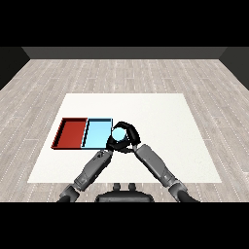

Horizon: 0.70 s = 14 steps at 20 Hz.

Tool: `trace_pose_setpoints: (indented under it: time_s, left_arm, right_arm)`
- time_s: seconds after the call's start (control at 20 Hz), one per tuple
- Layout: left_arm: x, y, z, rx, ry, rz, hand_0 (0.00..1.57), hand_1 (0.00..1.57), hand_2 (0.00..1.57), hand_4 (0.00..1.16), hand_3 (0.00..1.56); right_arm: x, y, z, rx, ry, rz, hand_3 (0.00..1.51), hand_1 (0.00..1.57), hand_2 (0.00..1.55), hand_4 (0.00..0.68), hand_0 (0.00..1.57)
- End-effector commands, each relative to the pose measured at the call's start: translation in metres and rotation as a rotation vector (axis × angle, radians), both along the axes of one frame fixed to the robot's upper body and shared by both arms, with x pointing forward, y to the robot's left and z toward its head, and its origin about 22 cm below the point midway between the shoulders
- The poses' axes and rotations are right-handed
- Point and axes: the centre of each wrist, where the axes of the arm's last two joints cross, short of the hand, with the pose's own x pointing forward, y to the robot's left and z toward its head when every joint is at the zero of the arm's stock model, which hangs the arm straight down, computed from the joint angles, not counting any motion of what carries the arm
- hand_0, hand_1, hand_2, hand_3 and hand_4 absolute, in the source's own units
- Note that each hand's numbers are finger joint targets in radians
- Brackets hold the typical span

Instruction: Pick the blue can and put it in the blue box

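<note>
The blue can (118, 132) shows its pale blue round top just at the right rim of the light blue tray (97, 132). My right hand (129, 134) is curled round the can, with fingers arching over its far side and its right. The right forearm reaches in from the lower right. My left hand (112, 144) lies close under the can's near left side, at the blue tray's near right corner, and is partly merged with the right hand's dark shape. Whether the can rests on the table or is lifted cannot be told.
A red tray (71, 132) lies to the left of the blue one, sharing a wall with it. Both sit on the left half of the white table (160, 121). A grey plank floor surrounds the table.
</note>
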Motion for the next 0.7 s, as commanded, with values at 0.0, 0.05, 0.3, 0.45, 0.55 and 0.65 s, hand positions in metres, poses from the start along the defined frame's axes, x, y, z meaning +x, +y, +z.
trace_pose_setpoints:
  time_s: [0.0, 0.05, 0.3, 0.45, 0.55, 0.65]
  left_arm:
    - [0.007, 0.0, 0.008, 0.148, -0.071, 0.065, 0.0, 0.0, 0.0, 0.28, 0.0]
    - [0.012, -0.004, 0.003, 0.208, -0.078, 0.08, 0.27, 0.27, 0.52, 0.57, 0.0]
    - [0.015, -0.012, 0.009, 0.266, -0.099, 0.07, 0.32, 0.32, 0.52, 0.0, 0.17]
    - [0.006, -0.003, -0.003, 0.449, -0.154, 0.081, 0.21, 0.21, 0.3, 0.3, 0.0]
    - [0.005, -0.009, 0.008, 0.177, -0.064, 0.084, 0.0, 0.0, 0.0, 0.43, 0.0]
    - [0.007, -0.012, 0.019, 0.154, -0.087, 0.172, 0.45, 0.45, 0.65, 0.72, 0.35]
  right_arm:
    - [0.015, 0.008, 0.014, -0.013, -0.008, 0.044, 1.4, 1.25, 1.41, 0.613, 1.25]
    - [-0.003, 0.008, -0.01, -0.011, -0.011, 0.045, 1.4, 1.28, 1.42, 0.613, 1.28]
    - [0.001, 0.019, 0.005, 0.012, -0.019, 0.059, 1.4, 1.47, 1.47, 0.596, 1.47]
    - [-0.019, 0.025, -0.01, -0.016, -0.022, 0.056, 1.4, 1.45, 1.46, 0.599, 1.45]
    - [-0.011, 0.027, 0.002, -0.012, -0.037, 0.064, 1.39, 1.45, 1.46, 0.59, 1.45]
    - [-0.007, 0.028, 0.003, 0.012, -0.017, 0.08, 1.4, 1.45, 1.45, 0.598, 1.45]
